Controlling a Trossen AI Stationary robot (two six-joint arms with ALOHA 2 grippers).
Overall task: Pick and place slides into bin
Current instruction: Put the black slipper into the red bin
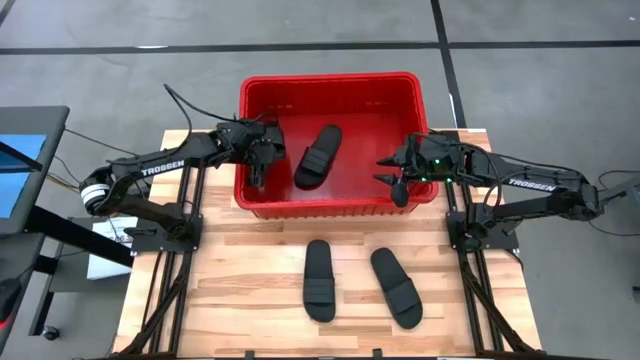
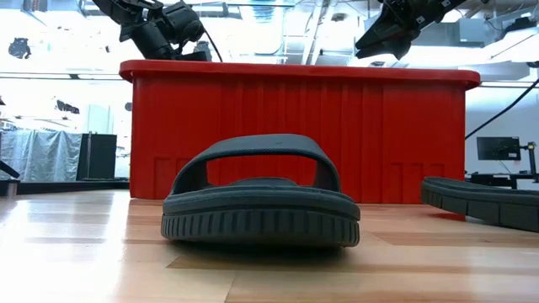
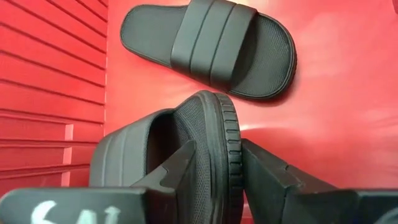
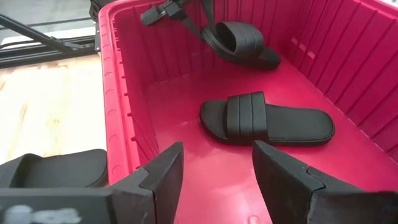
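Note:
The red bin (image 1: pixel 330 78) stands at the table's far middle. One black slide (image 1: pixel 318 155) lies flat on the bin's floor, strap up. A second slide (image 3: pixel 205 143) stands on edge inside the bin near its left wall, between the fingers of my left gripper (image 1: pixel 260 178), which is shut on it. Two more slides (image 1: pixel 319 280) (image 1: pixel 396 287) lie soles down on the wooden table in front of the bin. My right gripper (image 1: pixel 393 178) hangs open over the bin's right part with nothing between its fingers (image 4: pixel 163 168). My left gripper has the slide's sole (image 3: pixel 219 134) between its two fingers. One finger (image 3: pixel 177 165) reaches in under the strap onto the footbed, and the other (image 3: pixel 267 168) is on the underside. The fingers slant down from the far left. The slide hangs tilted on edge (image 4: pixel 242 43), its low end near the bin's floor.
The bin's tall walls (image 2: pixel 295 126) rise between the arms and the table's near half. The nearer table slide (image 2: pixel 261 198) fills the low view's middle. Bare wood lies left and right of the two table slides.

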